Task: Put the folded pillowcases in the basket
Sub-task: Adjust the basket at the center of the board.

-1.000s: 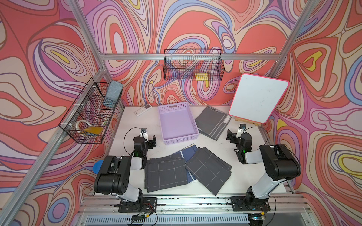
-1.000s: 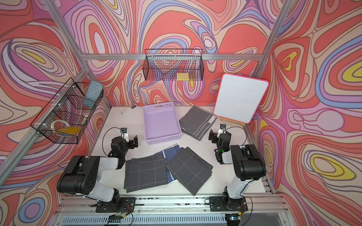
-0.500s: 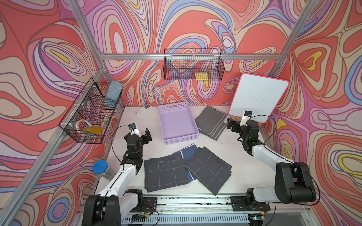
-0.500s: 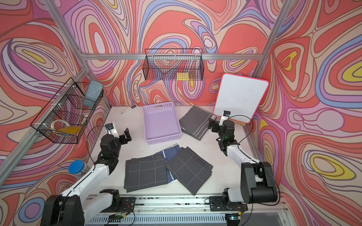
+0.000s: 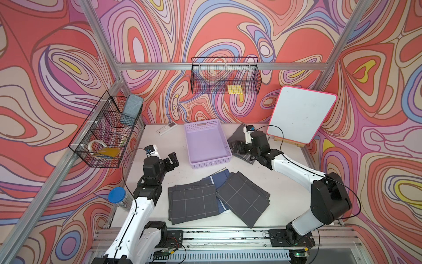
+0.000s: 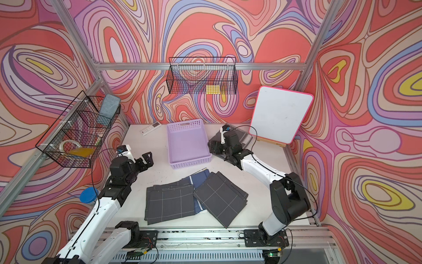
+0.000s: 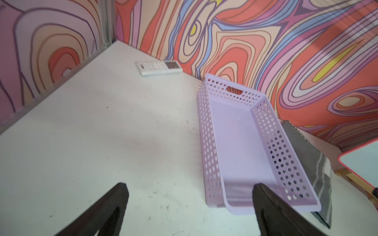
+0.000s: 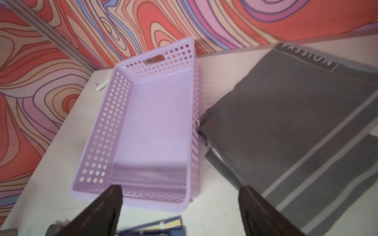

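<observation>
Broadly, open table (image 5: 175, 141) runs left of the lavender basket (image 5: 210, 161), which stands near the back wall. The folded pillowcase (image 8: 286, 122) lies flat right of it, one corner touching its wall. The right gripper (image 8: 182, 212) hangs over that seam, jaws wide, holding nothing (left gripper (image 7: 188, 212) likewise, wide and unladen, near the basket's front-left corner).

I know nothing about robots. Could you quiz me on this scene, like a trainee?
1. True or false: the lavender basket already holds a pillowcase.
2. The right end effector is nearest which? A) blue-lidded jar B) folded grey pillowcase beside the basket.
3. What white item lies on the table by the back wall?
Key: 1 false, it is empty. 2 B. 3 the remote control.
</observation>
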Robot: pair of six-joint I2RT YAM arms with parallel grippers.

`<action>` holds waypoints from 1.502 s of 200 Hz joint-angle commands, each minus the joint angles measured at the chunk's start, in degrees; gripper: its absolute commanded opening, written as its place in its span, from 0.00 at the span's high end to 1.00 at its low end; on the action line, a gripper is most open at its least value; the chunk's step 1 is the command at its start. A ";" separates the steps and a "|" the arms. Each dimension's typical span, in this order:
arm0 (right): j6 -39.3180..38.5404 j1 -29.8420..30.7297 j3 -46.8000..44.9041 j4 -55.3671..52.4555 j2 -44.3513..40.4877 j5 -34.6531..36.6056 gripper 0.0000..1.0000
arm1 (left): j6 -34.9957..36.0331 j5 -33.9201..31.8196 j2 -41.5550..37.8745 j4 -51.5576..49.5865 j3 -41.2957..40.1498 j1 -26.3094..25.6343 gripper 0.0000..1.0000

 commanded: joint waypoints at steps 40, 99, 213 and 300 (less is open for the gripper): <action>8.45 3.01 2.24 -7.81 4.02 6.07 0.18 | -1.78 11.56 9.65 1.76 1.55 -3.82 0.01; 9.45 3.71 -0.11 -9.67 2.46 6.42 0.18 | -0.49 9.37 21.65 0.66 9.41 -8.40 0.01; 11.48 4.16 -2.61 -8.26 0.26 6.59 0.18 | -1.34 5.35 32.71 -5.10 16.68 -15.17 0.01; 11.03 4.16 -2.98 -7.84 1.01 7.02 0.18 | -1.99 8.73 35.59 -0.54 15.43 -15.59 0.01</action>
